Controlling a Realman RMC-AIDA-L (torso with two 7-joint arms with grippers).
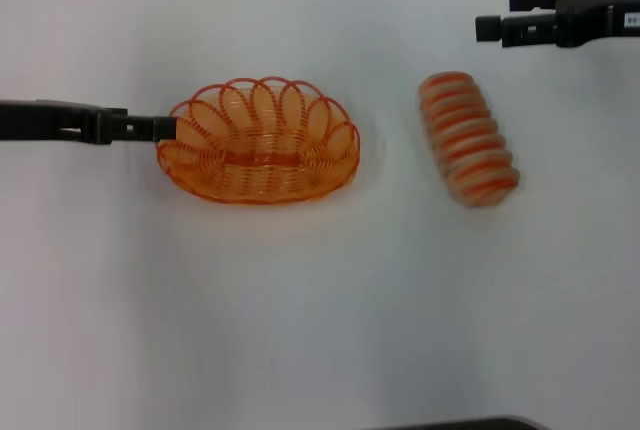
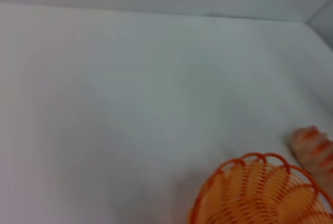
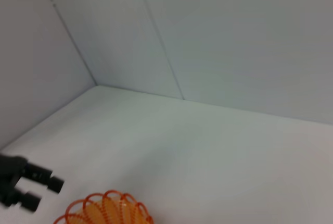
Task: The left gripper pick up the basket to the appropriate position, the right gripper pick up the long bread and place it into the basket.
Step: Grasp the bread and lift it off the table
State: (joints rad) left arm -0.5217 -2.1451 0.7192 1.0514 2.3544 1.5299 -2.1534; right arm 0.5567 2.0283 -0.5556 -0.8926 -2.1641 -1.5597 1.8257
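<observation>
On the white table, left of centre in the head view, sits the basket, an oval orange wire piece with a looped rim; its woven bottom is bare, with nothing inside. The long bread lies on the table surface to the basket's right, well apart from it and wholly outside it, its length running away from the robot at a slight angle.

The left gripper reaches in level from the left edge, its tips above the basket's left rim. From the head view its fingers appear close together above the rim wire, but they are actually open and do not clamp it. The right gripper hangs at the upper right, beyond the bread and clear of it, its two prongs parted with a visible gap and nothing between them.

Both arms are cut off by the frame edges. A dark object at the bottom edge of the head view is too cropped to identify.

The left wrist view shows part of the basket's rim and one end of the bread beside it, blurred. The right wrist view shows the wall and corner behind the table, plus the basket's rim top and the left gripper seen from afar.
</observation>
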